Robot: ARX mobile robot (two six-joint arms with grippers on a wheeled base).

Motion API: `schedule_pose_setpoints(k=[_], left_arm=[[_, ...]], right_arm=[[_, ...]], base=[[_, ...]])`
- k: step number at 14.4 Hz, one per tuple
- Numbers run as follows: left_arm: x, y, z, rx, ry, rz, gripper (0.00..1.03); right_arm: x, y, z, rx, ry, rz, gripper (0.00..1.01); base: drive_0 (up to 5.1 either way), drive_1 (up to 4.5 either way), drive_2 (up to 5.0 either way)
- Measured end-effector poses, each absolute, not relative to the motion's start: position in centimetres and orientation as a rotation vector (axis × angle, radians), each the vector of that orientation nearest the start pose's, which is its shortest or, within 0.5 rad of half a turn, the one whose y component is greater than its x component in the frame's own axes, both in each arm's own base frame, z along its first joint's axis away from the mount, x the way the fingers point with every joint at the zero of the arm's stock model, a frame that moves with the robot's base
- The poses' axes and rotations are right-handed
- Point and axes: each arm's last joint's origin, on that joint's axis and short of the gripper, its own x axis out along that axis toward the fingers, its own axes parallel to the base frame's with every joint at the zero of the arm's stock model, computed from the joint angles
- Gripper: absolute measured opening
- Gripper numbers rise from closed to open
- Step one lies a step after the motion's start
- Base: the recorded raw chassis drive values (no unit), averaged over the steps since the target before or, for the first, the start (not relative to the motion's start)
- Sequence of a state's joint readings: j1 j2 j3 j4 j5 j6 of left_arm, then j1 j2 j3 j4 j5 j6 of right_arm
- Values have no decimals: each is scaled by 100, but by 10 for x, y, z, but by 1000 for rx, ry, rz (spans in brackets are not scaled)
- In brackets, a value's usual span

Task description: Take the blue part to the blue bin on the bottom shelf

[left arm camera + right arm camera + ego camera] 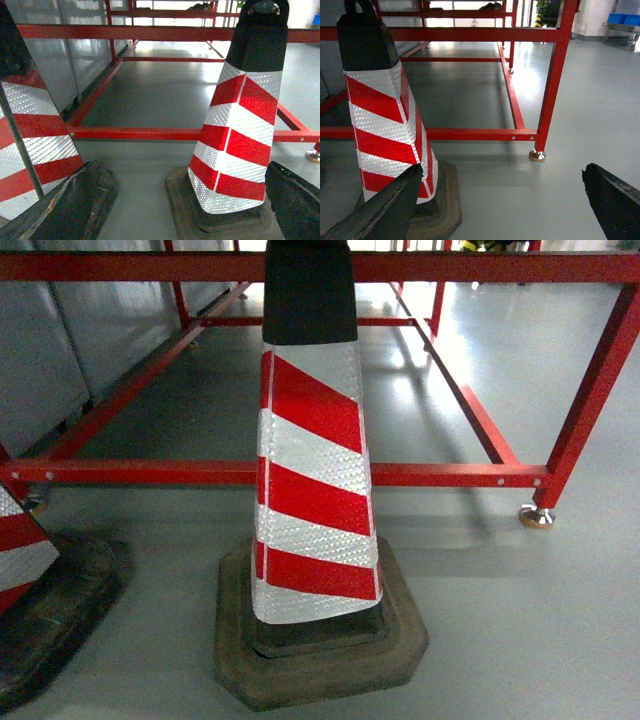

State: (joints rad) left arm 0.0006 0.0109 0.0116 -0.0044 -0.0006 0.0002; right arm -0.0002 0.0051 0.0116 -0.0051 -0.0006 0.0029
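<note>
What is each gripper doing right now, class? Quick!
Left gripper: open, holding nothing.
Right gripper: open, holding nothing.

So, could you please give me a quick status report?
Both grippers open, empty. Blue part not in view, blue bin in view. Traffic cone and red frame directly ahead.

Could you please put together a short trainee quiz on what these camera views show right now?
1. True or false: the blue part is visible in the head view.
2. What stands directly ahead in the head view? A) a red-and-white striped traffic cone B) a cardboard box C) a trolley
3. Fill in: the right gripper has its jaws ____, with nothing between them.
Key: 1 false; 2 A; 3 open.
</note>
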Motion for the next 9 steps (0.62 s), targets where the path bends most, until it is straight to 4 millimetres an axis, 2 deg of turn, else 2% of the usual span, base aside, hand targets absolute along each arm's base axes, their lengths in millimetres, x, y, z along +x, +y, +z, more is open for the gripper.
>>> schedule_pose_setpoints(k=[9], left_arm=[[98,0,166,0,4,2,98]], right_arm=[[97,0,167,3,-1,0,98]], base=[[0,0,0]])
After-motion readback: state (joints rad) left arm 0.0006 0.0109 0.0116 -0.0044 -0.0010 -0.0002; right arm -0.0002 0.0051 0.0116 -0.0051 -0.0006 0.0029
